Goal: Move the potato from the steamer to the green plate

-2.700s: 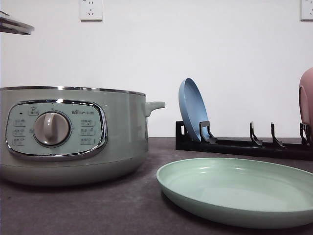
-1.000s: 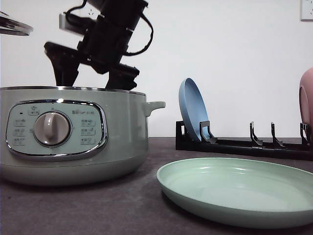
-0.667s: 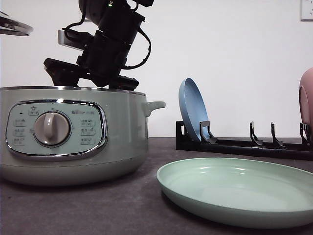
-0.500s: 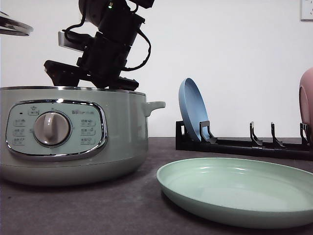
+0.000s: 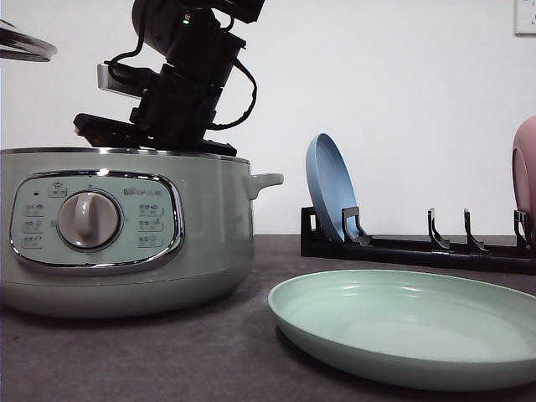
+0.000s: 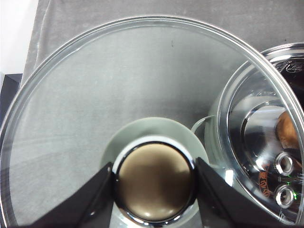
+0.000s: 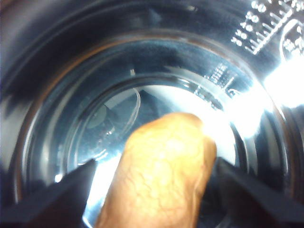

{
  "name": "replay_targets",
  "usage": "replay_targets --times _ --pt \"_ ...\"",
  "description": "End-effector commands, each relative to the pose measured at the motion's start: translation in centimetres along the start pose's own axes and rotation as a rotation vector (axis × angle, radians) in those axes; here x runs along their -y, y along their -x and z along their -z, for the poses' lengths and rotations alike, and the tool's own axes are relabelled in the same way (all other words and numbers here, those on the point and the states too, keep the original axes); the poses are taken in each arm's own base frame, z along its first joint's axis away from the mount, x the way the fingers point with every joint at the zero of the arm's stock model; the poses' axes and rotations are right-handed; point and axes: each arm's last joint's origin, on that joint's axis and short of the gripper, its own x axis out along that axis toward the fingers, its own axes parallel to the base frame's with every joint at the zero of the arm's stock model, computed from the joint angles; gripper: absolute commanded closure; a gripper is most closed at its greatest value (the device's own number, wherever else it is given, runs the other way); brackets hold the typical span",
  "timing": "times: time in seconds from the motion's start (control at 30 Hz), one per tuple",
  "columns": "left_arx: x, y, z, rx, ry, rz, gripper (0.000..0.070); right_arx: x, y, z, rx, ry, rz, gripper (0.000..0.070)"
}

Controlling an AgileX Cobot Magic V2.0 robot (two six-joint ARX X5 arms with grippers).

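The pale-green steamer [image 5: 201,218] stands open at the left of the table. My right arm [image 5: 188,67] reaches down into it from above, and the rim hides its fingers. Inside the pot, the orange-brown potato [image 7: 161,161] lies between the fingers of my right gripper [image 7: 156,190], which is open with a finger close on each side. My left gripper [image 6: 154,190] is shut on the knob of the glass lid [image 6: 95,95], held up left of the pot, lid edge [image 5: 25,43]. Through the lid the potato [image 6: 286,130] shows in the pot. The green plate [image 5: 402,327] sits empty at front right.
A black dish rack [image 5: 419,247] stands behind the plate, holding an upright blue plate [image 5: 331,188] and a pink dish [image 5: 526,167] at the far right. The steamer's side handle [image 5: 266,180] points toward the rack. Dark table surface [image 5: 167,352] lies in front of the pot.
My right arm came in from above and sank lower over the steamer, its open fingers dropping below the rim. The lid and plate have not moved.
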Motion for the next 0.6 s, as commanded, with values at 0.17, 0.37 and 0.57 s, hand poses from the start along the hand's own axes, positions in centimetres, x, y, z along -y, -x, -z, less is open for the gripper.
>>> replay_targets --times 0.17,0.37,0.57 --pt "-0.2 0.8 -0.5 0.062 0.013 -0.008 0.0699 -0.6 -0.9 -0.1 -0.014 -0.001 -0.007 0.0451" --pt "-0.2 0.8 -0.5 0.063 0.013 -0.008 0.0699 -0.5 -0.1 -0.4 0.003 0.001 -0.009 0.0492" --pt "-0.2 0.8 -0.5 0.066 0.013 -0.008 0.0699 -0.6 4.1 -1.7 0.098 0.02 -0.009 0.0495"
